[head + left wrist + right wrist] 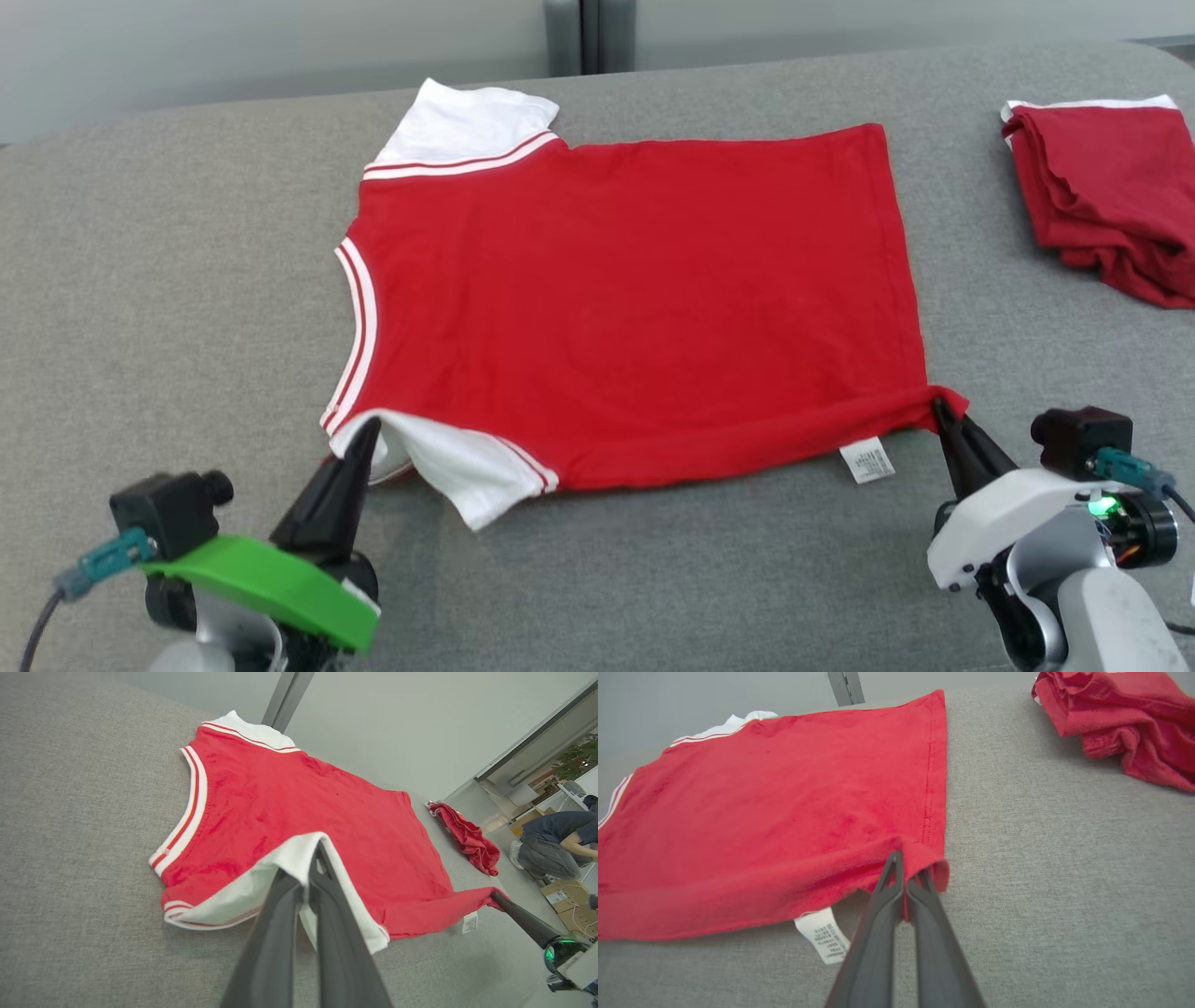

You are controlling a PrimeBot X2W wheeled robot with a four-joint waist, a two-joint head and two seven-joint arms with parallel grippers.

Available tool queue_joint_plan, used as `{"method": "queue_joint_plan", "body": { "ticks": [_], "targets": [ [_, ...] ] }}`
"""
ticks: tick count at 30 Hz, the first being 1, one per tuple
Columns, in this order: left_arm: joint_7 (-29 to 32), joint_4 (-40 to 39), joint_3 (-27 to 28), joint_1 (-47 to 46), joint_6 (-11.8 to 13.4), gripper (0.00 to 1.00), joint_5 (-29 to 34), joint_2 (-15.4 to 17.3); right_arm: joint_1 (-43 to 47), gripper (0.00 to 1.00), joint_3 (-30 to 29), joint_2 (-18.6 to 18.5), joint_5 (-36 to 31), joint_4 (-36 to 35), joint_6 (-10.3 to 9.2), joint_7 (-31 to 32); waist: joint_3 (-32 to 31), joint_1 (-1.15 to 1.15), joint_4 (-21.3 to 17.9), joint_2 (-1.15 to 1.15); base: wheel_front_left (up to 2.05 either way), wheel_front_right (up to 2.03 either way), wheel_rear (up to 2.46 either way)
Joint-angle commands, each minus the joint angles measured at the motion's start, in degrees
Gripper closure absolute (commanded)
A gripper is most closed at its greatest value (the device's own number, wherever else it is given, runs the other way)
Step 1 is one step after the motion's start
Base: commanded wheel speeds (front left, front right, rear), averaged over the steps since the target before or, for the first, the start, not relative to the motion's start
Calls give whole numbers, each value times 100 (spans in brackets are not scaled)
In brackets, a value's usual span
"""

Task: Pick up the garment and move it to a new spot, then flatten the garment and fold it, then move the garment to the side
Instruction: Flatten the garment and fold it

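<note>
A red T-shirt [635, 299] with white sleeves lies spread flat on the grey fabric surface [168, 280], collar to the left, hem to the right. My left gripper [366, 431] is shut on the near white sleeve [294, 858], lifting its edge a little. My right gripper [941, 407] is shut on the near hem corner [931, 863], which bunches up around the fingertips. A white care label [824, 935] hangs out from the near side seam beside the right fingers.
A second red garment [1106, 196], folded and crumpled, lies at the far right of the surface. Beyond the surface, in the left wrist view, a person [556, 842] crouches on the floor by cardboard boxes [567, 903].
</note>
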Motion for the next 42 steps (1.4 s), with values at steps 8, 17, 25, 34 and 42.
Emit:
{"method": "queue_joint_plan", "body": {
  "ticks": [8, 17, 25, 34, 42],
  "targets": [
    [-94, 818, -45, -1030, -192, 100, 180, -337, -793, 100, -18, -18, 110, 580, -7, -182, 295, 1, -145, 0, 0, 0, 0],
    [-414, 1626, 53, -1822, -320, 100, 341, -585, -1546, 100, -4, -19, 45, 1305, -7, -504, 661, 1, -234, 0, 0, 0, 0],
    [-549, 2177, 13, -2378, -459, 100, 451, -729, -1982, 84, 96, -18, 171, 1811, -7, -817, 874, 1, -293, 0, 0, 0, 0],
    [-920, 2585, 225, -2741, -464, 0, 565, -813, -2422, 0, 353, -18, 393, 2065, -7, -1542, 979, 1, -355, 0, 0, 0, 0],
    [-1089, 2234, 411, -2253, -482, 0, 608, -756, -2228, 0, 134, -17, 50, 1764, -7, -1938, 845, 1, -291, 0, 0, 0, 0]
  ]
}}
